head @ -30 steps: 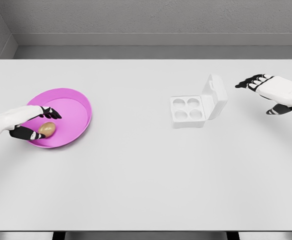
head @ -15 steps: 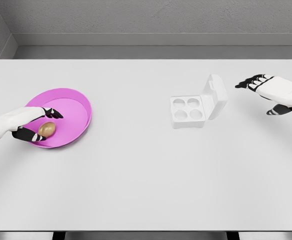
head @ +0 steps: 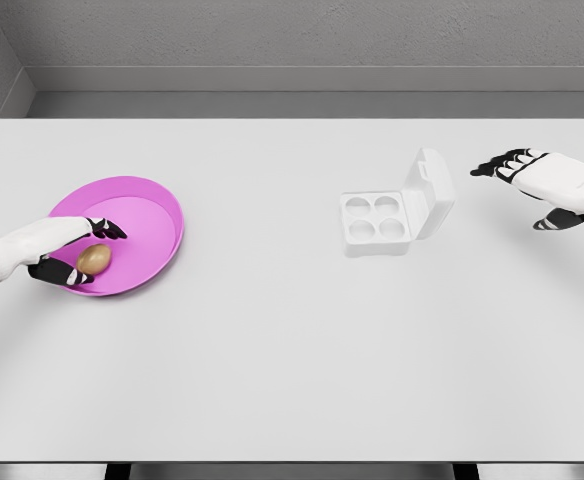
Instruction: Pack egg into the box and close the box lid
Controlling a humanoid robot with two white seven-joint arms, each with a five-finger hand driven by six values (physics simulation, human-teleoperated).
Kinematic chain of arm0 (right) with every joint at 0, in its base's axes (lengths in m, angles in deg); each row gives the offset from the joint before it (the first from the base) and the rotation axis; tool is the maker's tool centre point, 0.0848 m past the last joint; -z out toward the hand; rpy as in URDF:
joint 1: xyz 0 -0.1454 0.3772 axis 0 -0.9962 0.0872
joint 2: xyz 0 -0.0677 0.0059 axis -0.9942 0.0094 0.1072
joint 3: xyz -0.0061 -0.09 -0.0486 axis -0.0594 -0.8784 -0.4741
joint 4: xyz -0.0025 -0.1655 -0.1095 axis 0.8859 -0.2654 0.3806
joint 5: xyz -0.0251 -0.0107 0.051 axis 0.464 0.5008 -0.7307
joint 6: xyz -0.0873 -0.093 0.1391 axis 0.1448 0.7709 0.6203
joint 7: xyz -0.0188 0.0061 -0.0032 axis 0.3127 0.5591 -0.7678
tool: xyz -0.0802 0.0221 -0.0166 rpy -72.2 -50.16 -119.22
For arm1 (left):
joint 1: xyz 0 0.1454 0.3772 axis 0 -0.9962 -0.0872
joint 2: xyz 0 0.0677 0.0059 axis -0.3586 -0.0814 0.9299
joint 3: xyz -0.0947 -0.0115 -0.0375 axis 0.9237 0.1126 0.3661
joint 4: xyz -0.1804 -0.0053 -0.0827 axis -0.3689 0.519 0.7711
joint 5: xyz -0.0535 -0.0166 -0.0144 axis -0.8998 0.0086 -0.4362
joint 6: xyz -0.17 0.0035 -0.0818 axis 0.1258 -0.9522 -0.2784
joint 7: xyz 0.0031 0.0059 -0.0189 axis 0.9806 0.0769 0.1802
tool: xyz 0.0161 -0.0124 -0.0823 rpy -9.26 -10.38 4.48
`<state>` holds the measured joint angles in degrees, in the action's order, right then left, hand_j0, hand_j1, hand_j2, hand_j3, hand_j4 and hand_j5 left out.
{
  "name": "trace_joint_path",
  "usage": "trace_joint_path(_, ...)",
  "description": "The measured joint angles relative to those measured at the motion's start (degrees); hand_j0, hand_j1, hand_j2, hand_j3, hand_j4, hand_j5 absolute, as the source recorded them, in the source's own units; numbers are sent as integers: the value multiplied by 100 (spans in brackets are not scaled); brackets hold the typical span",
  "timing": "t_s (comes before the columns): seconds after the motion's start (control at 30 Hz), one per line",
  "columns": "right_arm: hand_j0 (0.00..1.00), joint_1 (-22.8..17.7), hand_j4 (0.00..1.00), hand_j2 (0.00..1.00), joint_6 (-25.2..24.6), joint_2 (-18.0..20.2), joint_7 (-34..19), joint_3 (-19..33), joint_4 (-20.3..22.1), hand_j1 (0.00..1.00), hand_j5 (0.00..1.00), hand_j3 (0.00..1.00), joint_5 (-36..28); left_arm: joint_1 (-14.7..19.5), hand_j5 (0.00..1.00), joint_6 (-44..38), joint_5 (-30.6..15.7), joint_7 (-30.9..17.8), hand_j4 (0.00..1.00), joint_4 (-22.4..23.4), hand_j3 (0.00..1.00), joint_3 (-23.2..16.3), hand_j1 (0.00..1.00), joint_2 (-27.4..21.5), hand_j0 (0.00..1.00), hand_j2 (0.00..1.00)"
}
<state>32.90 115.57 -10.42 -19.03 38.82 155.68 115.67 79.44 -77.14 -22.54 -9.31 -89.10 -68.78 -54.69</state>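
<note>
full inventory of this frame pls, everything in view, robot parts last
egg: 1, brown, in the pink plate at the table's left, between the left hand's fingers
plate: 1, pink, round, left side of the table
egg box: 1, white, right of centre, four empty cups, lid standing open on its right side
table: 1, white, fills most of the view
left hand: 1, white with black fingers, reaching into the plate, fingers around the egg
right hand: 1, white with black fingers, open, held to the right of the box, holding nothing
</note>
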Motion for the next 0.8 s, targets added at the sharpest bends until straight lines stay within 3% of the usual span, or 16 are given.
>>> trace_joint_path(0.43, 100, 0, 100, 100, 0, 10, 0, 0, 4, 100, 100, 100, 0, 0, 74, -3, 96, 0, 74, 69, 74, -7, 74, 77, 74, 74)
trace_joint_path(0.73, 100, 0, 100, 100, 0, 17, 0, 0, 2, 100, 100, 100, -2, 0, 52, -2, 111, 0, 52, 92, 52, -7, 52, 91, 52, 52)
trace_joint_path(0.8, 100, 0, 100, 100, 0, 17, 0, 0, 0, 100, 100, 100, -1, 0, 52, -3, 110, -1, 52, 93, 52, -7, 52, 91, 52, 52)
